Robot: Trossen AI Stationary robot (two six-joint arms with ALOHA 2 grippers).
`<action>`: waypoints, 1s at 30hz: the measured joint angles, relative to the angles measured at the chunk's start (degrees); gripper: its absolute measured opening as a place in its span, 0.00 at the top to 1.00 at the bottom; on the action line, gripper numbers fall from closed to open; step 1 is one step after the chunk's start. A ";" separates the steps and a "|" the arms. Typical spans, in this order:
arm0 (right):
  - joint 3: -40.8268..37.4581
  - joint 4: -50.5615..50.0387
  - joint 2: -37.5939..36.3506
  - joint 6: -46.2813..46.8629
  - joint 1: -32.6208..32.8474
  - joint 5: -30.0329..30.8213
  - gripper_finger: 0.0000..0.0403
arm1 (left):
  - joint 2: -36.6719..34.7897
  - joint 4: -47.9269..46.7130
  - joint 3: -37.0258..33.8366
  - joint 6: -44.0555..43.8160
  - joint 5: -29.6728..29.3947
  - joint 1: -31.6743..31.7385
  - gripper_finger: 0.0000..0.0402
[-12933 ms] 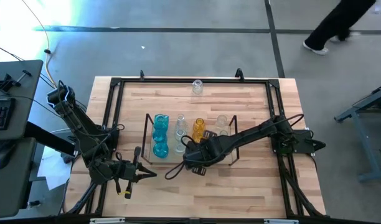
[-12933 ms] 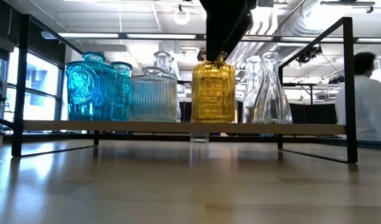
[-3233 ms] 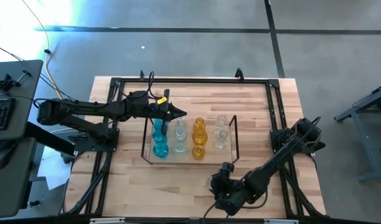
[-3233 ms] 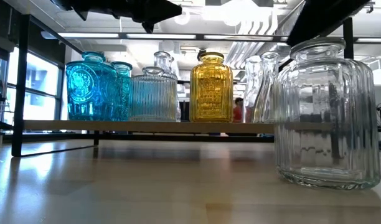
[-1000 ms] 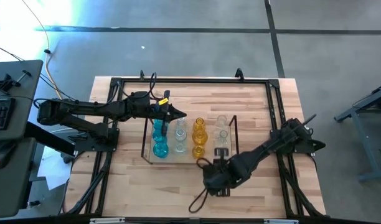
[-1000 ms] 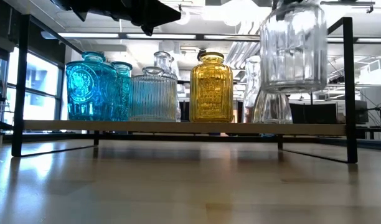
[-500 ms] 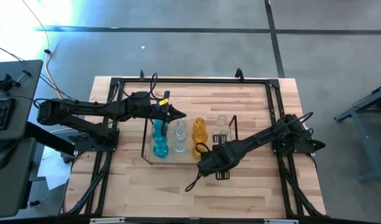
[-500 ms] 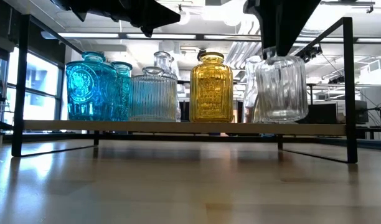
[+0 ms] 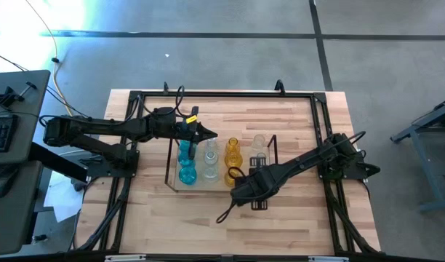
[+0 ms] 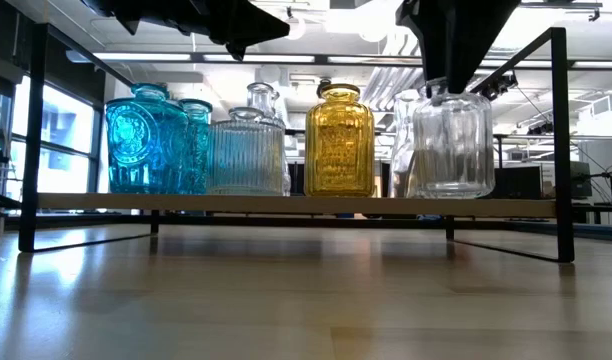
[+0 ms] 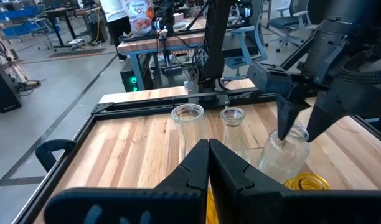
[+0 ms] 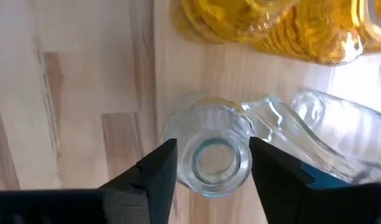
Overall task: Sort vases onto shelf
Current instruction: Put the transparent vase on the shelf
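Note:
The shelf [image 9: 274,156] stands mid-table with blue vases [image 9: 186,164], pale clear ones [image 9: 210,154], amber ones [image 9: 232,154] and clear ones [image 9: 259,142] in rows on its wood board [image 10: 286,204]. My right gripper [image 9: 249,188] is over the shelf's near right part, opening around a clear ribbed vase [image 10: 452,145]. That vase's base is at board level. Whether it rests there does not show. My left gripper [image 9: 211,135] hovers shut above the shelf's far left part, over the vase tops. My right gripper is opening around the clear ribbed vase's narrow neck, just under the round mouth [image 12: 206,158], one finger [image 12: 158,169] on each side. The fingers come from above, pointing down. The vase is upright below them, its base [image 10: 452,192] level with the shelf board.
A larger black frame [image 9: 135,98] edges the table. A dark cable loop [image 9: 226,212] trails from the right arm over the bare wood near the near edge. A desk with a keyboard [image 9: 4,131] stands off the table's left side.
My right gripper has carried the clear ribbed vase from the table's near side toward the far edge, over the shelf's near right part. It has then lowered the vase from above the shelf board to board level. The vase has stayed upright.

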 joint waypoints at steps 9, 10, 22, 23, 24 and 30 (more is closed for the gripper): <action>0.00 -2.04 0.00 0.15 -0.05 0.15 0.52 | 0.00 0.04 0.00 -0.02 0.00 -0.02 1.00; 0.00 -2.41 0.00 0.15 -0.05 0.21 0.52 | 0.00 0.04 0.00 -0.02 0.00 0.00 1.00; 0.02 -5.72 0.00 0.35 -0.05 1.44 0.51 | 0.00 0.05 0.00 -0.03 0.00 0.00 1.00; 0.02 -6.02 0.00 0.37 -0.05 1.44 0.51 | 0.00 0.05 0.00 -0.02 0.00 0.00 1.00; 0.02 -6.19 0.00 0.37 -0.05 1.44 0.51 | 0.00 0.05 0.00 -0.02 0.00 0.00 1.00; 0.02 -6.73 0.00 0.33 0.10 1.46 0.51 | 0.00 0.07 0.00 -0.02 0.00 0.00 1.00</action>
